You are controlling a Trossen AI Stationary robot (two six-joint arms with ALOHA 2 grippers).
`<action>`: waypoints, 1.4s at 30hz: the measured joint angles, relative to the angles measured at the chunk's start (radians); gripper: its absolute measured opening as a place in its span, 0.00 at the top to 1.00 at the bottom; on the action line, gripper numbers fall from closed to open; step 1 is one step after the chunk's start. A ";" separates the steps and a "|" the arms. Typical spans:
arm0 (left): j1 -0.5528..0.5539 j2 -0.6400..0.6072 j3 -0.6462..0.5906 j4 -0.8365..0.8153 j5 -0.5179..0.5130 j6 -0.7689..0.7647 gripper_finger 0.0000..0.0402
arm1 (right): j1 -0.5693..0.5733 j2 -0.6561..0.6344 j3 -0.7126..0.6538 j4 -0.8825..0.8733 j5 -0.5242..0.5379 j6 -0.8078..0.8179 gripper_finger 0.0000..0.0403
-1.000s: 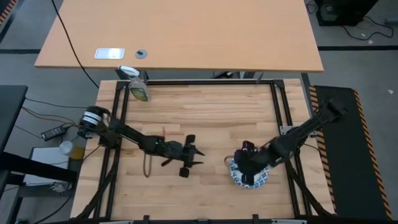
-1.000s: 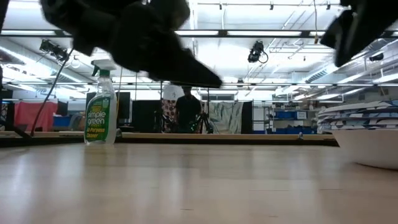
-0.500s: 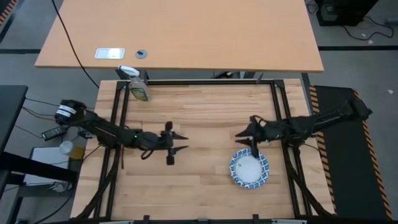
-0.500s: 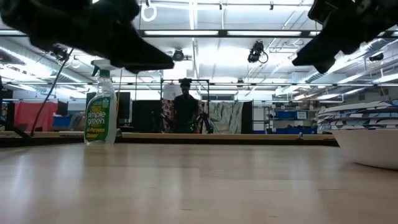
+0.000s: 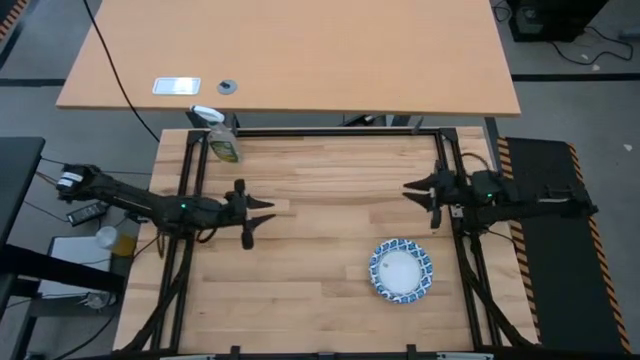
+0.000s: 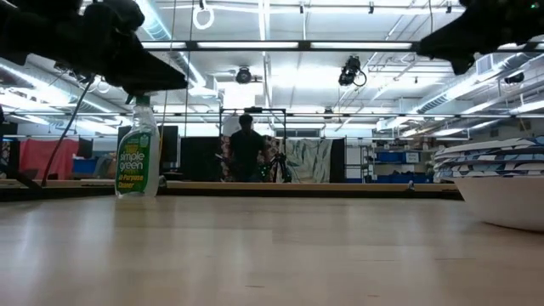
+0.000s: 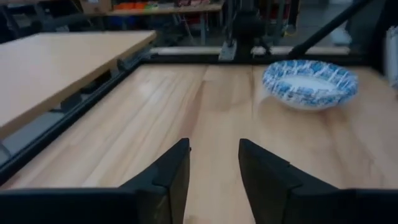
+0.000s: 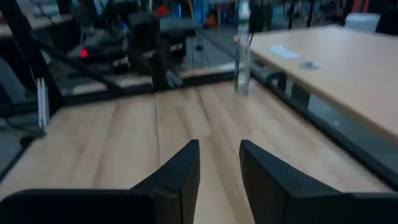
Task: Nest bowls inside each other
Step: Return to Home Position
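A stack of nested blue-and-white rimmed bowls (image 5: 401, 271) rests by its base on the wooden table, in the near right part; it also shows in the left wrist view (image 7: 310, 82) and at the low view's right edge (image 6: 501, 197). My left gripper (image 5: 262, 210) hovers over the table's left half, pointing level toward the right, open with nothing between its fingers (image 7: 214, 174). My right gripper (image 5: 412, 190) hovers by the table's right edge, beyond the bowls, pointing level toward the left, open and empty (image 8: 219, 168).
A green-and-white spray bottle (image 5: 222, 140) stands upright at the table's far left corner, also seen in the low view (image 6: 138, 153). A black frame (image 5: 445, 180) borders the table. A larger desk (image 5: 290, 60) lies beyond the far edge. A person (image 6: 246, 149) stands in the room behind.
My right gripper has risen off the bowl stack and drawn back toward the far right edge, tipping from pointing down to nearly level. My left gripper has drawn back from the table's middle toward the left edge. The bowls have stayed in place.
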 joint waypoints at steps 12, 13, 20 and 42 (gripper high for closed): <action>-0.008 -0.274 -0.081 -0.176 0.014 0.004 0.73 | -0.011 -0.339 -0.179 -0.003 0.048 0.043 0.70; -0.008 -0.296 -0.098 -0.171 0.019 -0.006 0.73 | -0.011 -0.340 -0.188 0.031 0.061 0.054 0.70; -0.008 -0.461 -0.180 -0.178 0.040 -0.034 0.73 | -0.012 -0.340 -0.196 0.177 0.104 -0.004 0.70; -0.091 -0.738 -0.213 -0.157 0.119 -0.082 0.73 | -0.012 -0.338 -0.175 0.179 0.098 0.103 0.70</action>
